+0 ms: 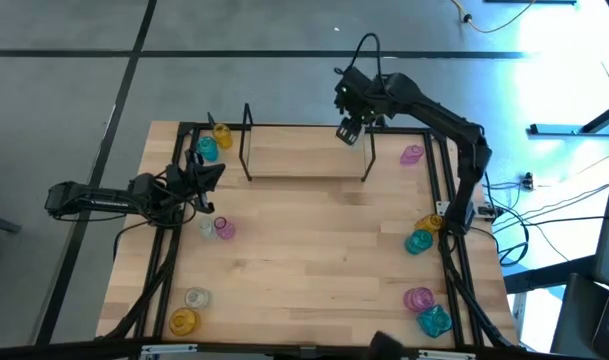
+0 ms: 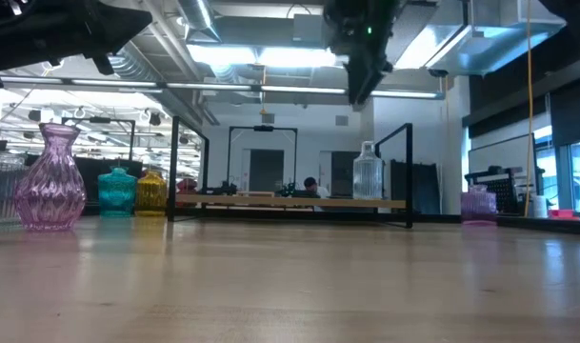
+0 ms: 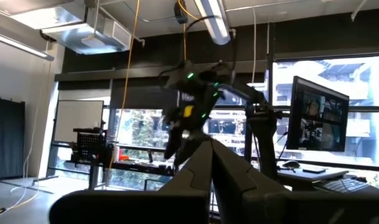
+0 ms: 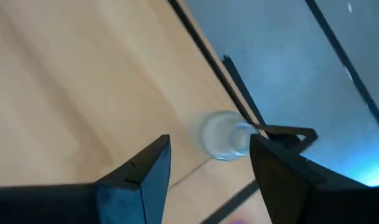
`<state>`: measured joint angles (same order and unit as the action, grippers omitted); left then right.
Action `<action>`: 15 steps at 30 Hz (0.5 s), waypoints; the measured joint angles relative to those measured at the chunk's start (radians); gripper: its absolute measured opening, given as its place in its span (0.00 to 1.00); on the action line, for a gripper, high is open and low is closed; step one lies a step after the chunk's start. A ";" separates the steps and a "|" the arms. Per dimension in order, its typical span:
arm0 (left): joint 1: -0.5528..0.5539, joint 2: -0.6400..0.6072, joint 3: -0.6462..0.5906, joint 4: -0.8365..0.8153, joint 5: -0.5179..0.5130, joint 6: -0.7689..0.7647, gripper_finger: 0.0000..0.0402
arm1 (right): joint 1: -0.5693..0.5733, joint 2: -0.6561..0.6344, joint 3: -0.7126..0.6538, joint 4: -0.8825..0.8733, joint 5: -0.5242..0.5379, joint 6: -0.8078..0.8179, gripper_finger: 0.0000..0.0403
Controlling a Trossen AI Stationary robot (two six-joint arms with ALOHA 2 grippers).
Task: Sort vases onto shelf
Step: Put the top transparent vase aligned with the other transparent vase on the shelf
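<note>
The shelf (image 1: 306,158) is a light-wood board with black wire uprights, set at the table's far side. A clear ribbed vase (image 2: 368,172) stands upright on the shelf's right end, and shows from above in the right wrist view (image 4: 223,135). My right gripper (image 1: 349,131) hangs open above that vase with clear air between them (image 2: 359,88). My left gripper (image 1: 210,180) is shut on nothing and held up over the table's left side (image 3: 211,148). Other vases stand on the tabletop: a pink one (image 1: 225,229) beside a clear one (image 1: 206,228), and a teal one (image 1: 206,149) with a yellow one (image 1: 222,133).
More vases stand along the table's right side: pink (image 1: 412,154) at the far right, yellow (image 1: 431,222) with teal (image 1: 419,241), and pink (image 1: 418,298) with teal (image 1: 434,320). A clear one (image 1: 196,297) and a yellow one (image 1: 184,321) stand near left. The rest of the shelf board is bare.
</note>
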<state>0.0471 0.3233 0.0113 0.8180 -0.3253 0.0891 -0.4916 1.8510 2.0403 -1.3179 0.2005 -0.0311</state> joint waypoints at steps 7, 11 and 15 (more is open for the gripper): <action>0.000 0.000 0.000 -0.026 0.002 0.027 0.00 | 0.138 -0.113 -0.075 0.054 0.040 -0.012 0.51; 0.000 0.000 0.000 -0.026 0.002 0.028 0.00 | 0.202 -0.216 -0.191 0.164 0.043 -0.017 0.51; 0.000 0.006 0.002 -0.041 0.002 0.028 0.00 | 0.255 -0.336 -0.368 0.319 0.042 -0.021 0.51</action>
<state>0.0471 0.3291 0.0137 0.7770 -0.3234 0.1175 -0.2370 1.5150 1.6726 -0.9985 0.2428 -0.0521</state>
